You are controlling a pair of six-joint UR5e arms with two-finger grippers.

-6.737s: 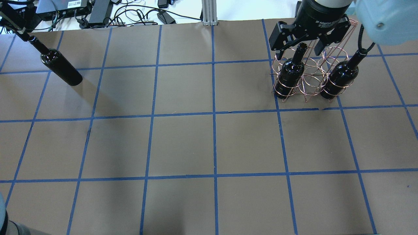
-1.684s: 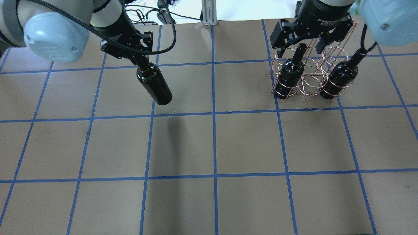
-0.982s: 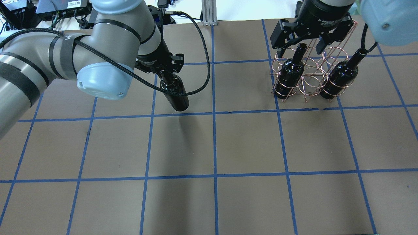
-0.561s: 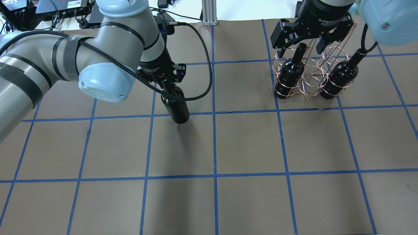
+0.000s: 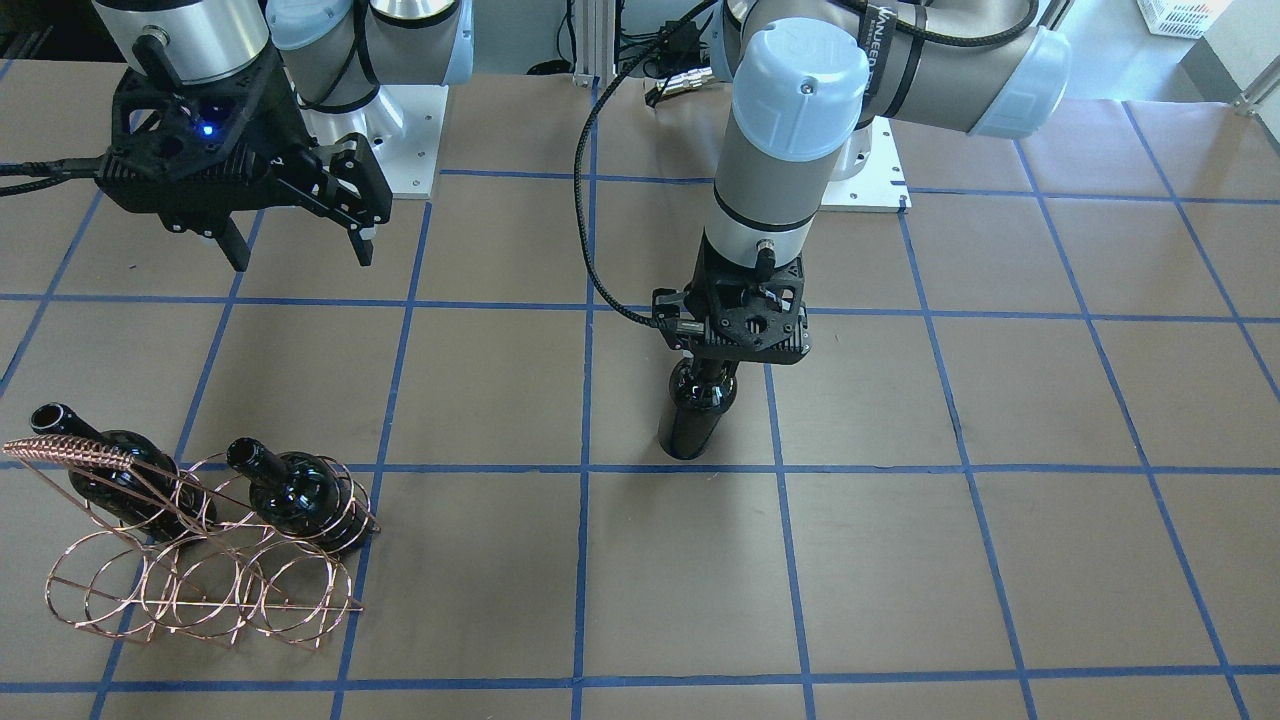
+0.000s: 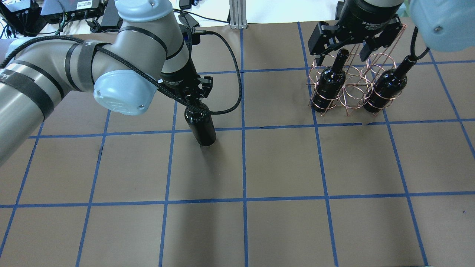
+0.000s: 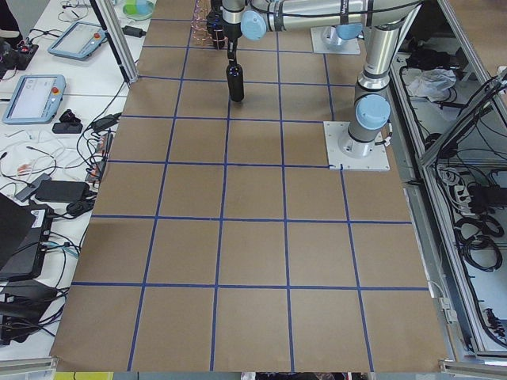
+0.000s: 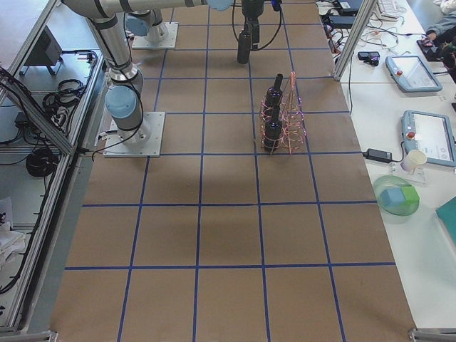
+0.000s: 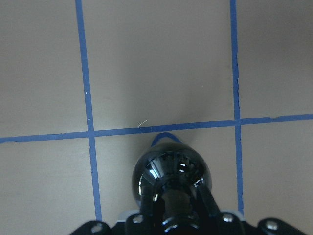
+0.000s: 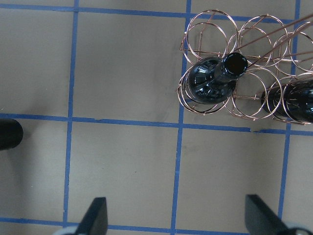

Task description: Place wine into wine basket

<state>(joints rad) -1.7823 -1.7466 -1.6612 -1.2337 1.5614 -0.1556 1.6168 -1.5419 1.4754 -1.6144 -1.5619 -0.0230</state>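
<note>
**Wine hangs under left pincer, basket well off to its right**

The left pincer is clenched on the neck of the wine. In the left wrist view its fingers sit on both sides of the neck, w/ the round shoulder directly below them. The bottle hangs upright under this pincer, approx. vertical, and its base is very near the table; I cannot tell if it touches.

The wine basket is well apart from the left pincer, toward the robot's right. It stands below the right pincer, which is spread wide and grasps nothing. In the basket are a first stored bottle and a second stored bottle; the loop btw. them looks free.

My judgement: the step in hand is to bring the wine toward the basket side, perhaps to stand it mid-table so the right pincer can take it. To do this well:
- Hold the neck firmly, as the glass is smooth and the weight hangs low
- Move slowly, so the bottle does not swing
- If it is put down, lower it straight and release only when the base is flat
- Leave the neck reachable from above
- For the insertion, centre the base over the free loop and descend vert., because the thin wire may catch or shift
</note>
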